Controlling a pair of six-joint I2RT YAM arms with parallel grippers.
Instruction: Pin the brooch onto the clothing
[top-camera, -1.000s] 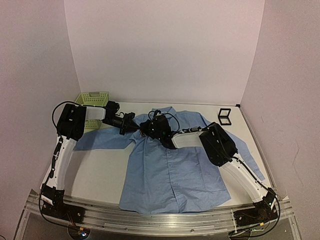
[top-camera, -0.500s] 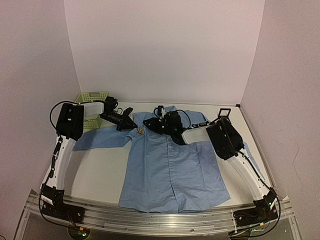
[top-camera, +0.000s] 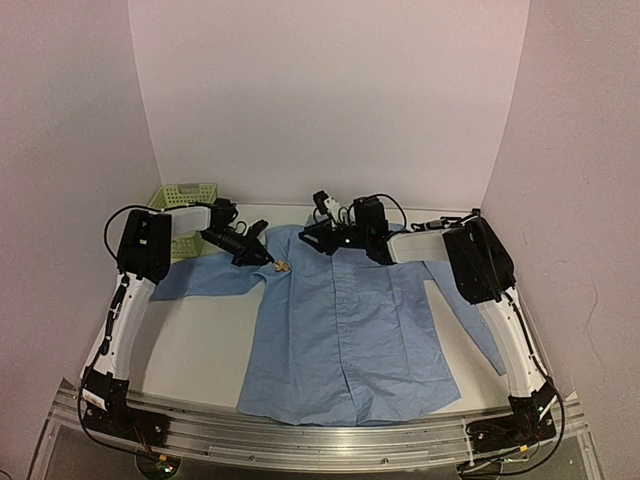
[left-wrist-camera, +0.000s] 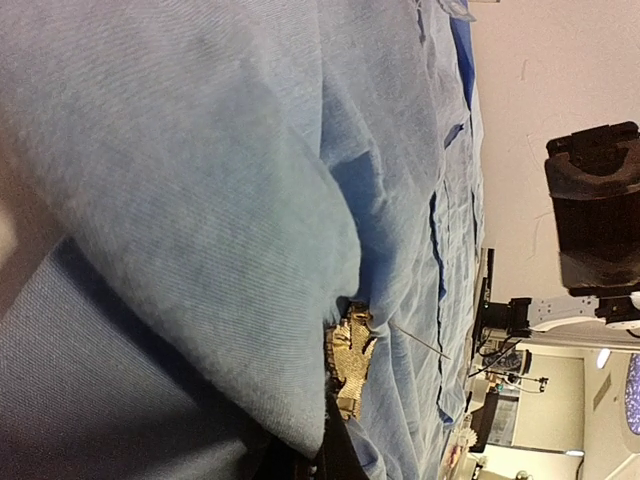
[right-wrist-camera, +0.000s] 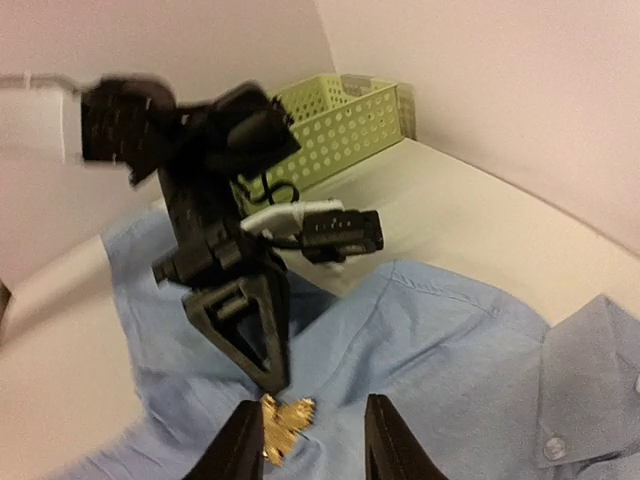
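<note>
The light blue shirt (top-camera: 340, 330) lies spread flat on the table. The tiny golden brooch (top-camera: 283, 266) sits on its left shoulder near the collar. In the left wrist view the brooch (left-wrist-camera: 352, 360) is tucked against a raised fold of shirt (left-wrist-camera: 180, 150), with its thin pin lying on the cloth. My left gripper (top-camera: 262, 256) is shut, pinching shirt fabric right beside the brooch. It also shows in the right wrist view (right-wrist-camera: 272, 378). My right gripper (top-camera: 312, 233) is open and empty, raised above the collar. In its own view (right-wrist-camera: 315, 445) the brooch (right-wrist-camera: 285, 425) shows between its fingers.
A pale green plastic basket (top-camera: 185, 192) stands at the back left by the wall, and also shows in the right wrist view (right-wrist-camera: 340, 125). The white walls close in on three sides. The right arm (top-camera: 480, 260) arches over the shirt's right shoulder.
My right gripper has drawn back from the brooch towards the back right and risen, uncovering the brooch on the shirt. My left gripper has stayed at the brooch.
</note>
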